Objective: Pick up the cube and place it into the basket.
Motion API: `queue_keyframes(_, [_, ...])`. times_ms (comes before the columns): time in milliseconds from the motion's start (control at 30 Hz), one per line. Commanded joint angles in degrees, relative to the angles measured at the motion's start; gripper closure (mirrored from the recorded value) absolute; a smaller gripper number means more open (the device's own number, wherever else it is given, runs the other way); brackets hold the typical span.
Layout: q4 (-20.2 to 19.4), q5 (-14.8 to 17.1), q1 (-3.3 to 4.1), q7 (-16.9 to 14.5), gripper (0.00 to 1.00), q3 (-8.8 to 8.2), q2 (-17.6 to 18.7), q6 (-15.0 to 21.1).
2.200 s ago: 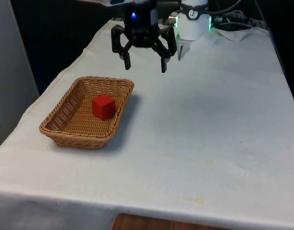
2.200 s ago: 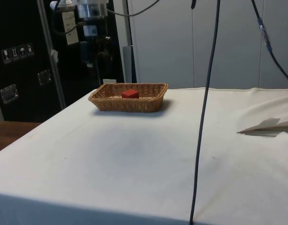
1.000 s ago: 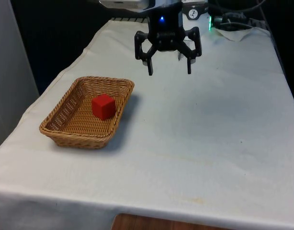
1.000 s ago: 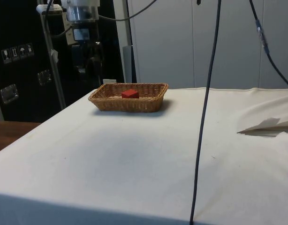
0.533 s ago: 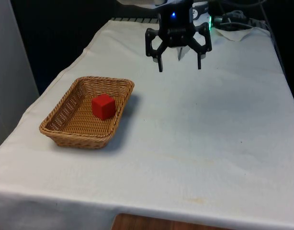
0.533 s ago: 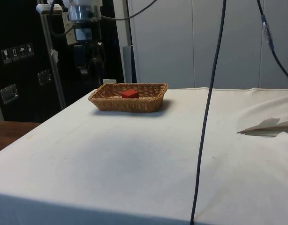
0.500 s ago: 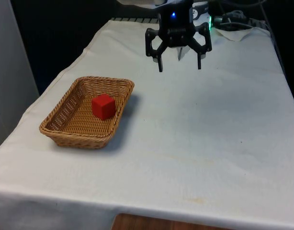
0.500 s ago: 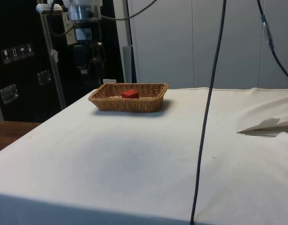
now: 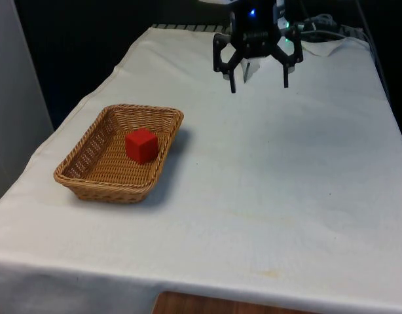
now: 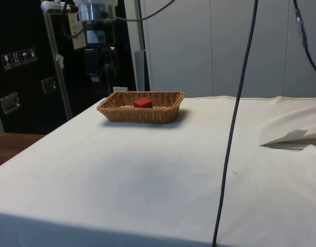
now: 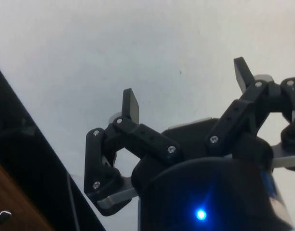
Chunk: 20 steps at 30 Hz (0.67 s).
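The cube (image 9: 141,144), red, sits inside the basket (image 9: 83,175), on the woven floor a little toward the basket's far end and nearer its wall on the front view's right, with one corner turned toward the front camera. In the side view the cube (image 10: 143,103) shows just above the basket's rim (image 10: 140,109), with the wicker walls all round it. The basket is a shallow rectangular wicker tray and rests flat on the bench (image 9: 273,196), which is covered by a white cloth. The claw (image 9: 258,85) hangs in the air well apart from the basket, off toward the front view's right, above bare cloth. Its two black fingers point down and are spread wide with nothing between them; the wrist view shows the claw (image 11: 187,90) the same way, with plain white cloth in the gap. In the side view the claw (image 10: 99,77) hangs above the level of the basket's rim, before the dark cabinets (image 10: 24,67). A dark cable (image 10: 235,128) hangs down across the side view, nearer the camera than the basket.
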Motion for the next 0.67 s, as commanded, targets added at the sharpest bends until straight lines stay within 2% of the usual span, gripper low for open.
queue_keyframes(0, [-1.0,-0.5,0.46,0.4,0.0,-0.11,-0.7,1.1])
queue_keyframes(33, [-1.3,-0.5,0.46,0.4,0.0,0.06,-1.0,1.4])
queue_keyframes(67, [-0.7,-0.1,0.0,0.0,0.0,0.34,-0.6,0.5])
queue_keyframes(100, [-2.1,-0.6,0.46,0.4,0.0,0.4,-1.5,1.8])
queue_keyframes(300, [-4.5,-0.7,0.4,0.3,0.0,1.55,-3.4,3.3])
queue_keyframes(333, [-3.8,-0.2,0.0,0.0,0.0,1.66,-2.8,2.3])
queue_keyframes(367, [-4.9,-0.7,0.4,0.3,0.0,1.72,-3.6,3.5])
queue_keyframes(600, [-7.0,-0.6,0.29,0.1,0.0,2.92,-5.2,4.6])
queue_keyframes(633, [-6.5,-0.3,0.0,-0.1,0.0,3.04,-4.8,3.8])
